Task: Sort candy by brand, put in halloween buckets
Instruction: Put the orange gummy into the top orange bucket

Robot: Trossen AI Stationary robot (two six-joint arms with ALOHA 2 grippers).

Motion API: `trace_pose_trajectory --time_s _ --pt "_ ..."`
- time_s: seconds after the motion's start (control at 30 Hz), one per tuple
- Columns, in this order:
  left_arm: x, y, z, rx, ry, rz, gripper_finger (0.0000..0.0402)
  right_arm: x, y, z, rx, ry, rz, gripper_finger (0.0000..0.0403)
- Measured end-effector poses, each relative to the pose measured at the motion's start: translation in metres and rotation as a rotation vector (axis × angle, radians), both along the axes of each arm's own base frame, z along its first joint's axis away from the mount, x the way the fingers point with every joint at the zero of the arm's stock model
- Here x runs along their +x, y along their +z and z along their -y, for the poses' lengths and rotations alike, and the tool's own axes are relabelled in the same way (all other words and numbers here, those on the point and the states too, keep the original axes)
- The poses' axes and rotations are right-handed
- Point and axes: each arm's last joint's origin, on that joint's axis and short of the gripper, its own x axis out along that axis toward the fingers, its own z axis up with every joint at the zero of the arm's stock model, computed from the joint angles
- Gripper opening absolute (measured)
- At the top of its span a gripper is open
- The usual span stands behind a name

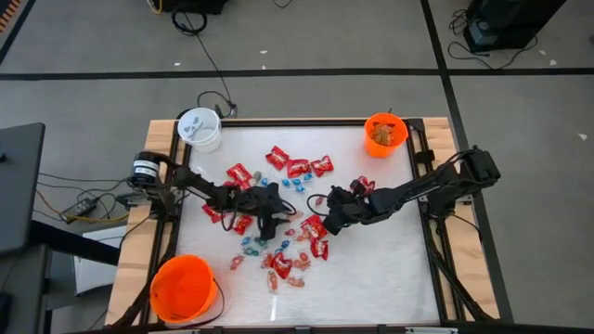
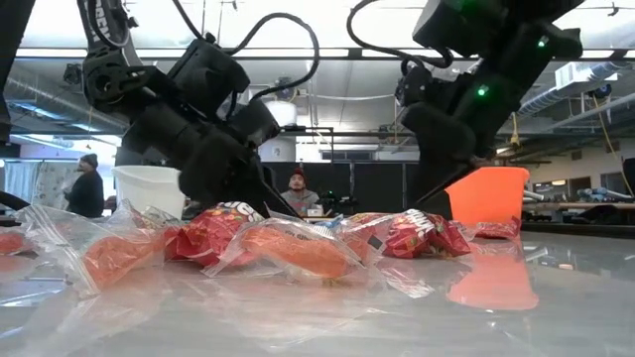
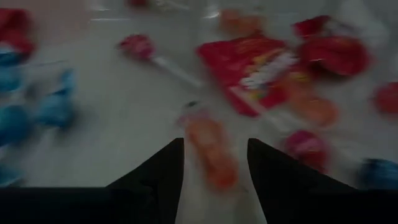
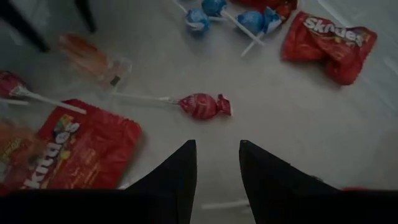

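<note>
Lollipop (image 4: 204, 105) stick toward Skittles packet (image 4: 74, 146)

White table (image 1: 390, 269), scattered candy (image 1: 297, 169), three buckets (image 1: 184, 288)

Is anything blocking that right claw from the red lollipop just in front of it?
Nothing visible. The right gripper is open, and only bare table lies between its fingers and the red lollipop. The Skittles packets lie off to the sides.

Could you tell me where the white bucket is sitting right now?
In the high view the white bucket stands at the table's far left corner, on the left arm's side, apart from the candy pile mid-table.
</note>
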Motion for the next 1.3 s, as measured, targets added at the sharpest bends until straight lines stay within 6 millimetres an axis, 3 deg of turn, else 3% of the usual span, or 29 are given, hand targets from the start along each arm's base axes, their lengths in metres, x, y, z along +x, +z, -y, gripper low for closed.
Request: trace_pose_trajectory --time_s 0.23,0.43,0.53,0.67,1.0,1.3 --pt "0.0 -0.013 -0.007 0.119 0.181 -0.056 0.0159 0.003 0.001 0.002 -0.054 -0.031 0.04 0.0132" --pt "0.0 -0.014 -0.01 0.1 0.219 -0.043 0.0064 0.015 0.008 0.0 -0.063 -0.022 0.187 0.0132" --pt "0.001 -0.012 -0.01 0.107 0.221 -0.023 0.0016 0.016 0.008 -0.001 -0.09 0.078 0.182 0.0132" --pt "0.0 -0.007 -0.011 0.1 0.226 -0.011 0.0018 0.016 0.007 -0.001 -0.143 0.16 0.132 0.0132" --pt "0.0 0.036 -0.005 -0.043 0.087 0.163 0.0004 0.02 0.01 0.0 -0.291 0.329 0.069 0.0132" --pt "0.002 0.04 -0.004 -0.081 0.053 0.203 0.0004 0.032 0.024 -0.001 -0.354 0.377 0.189 0.0136"
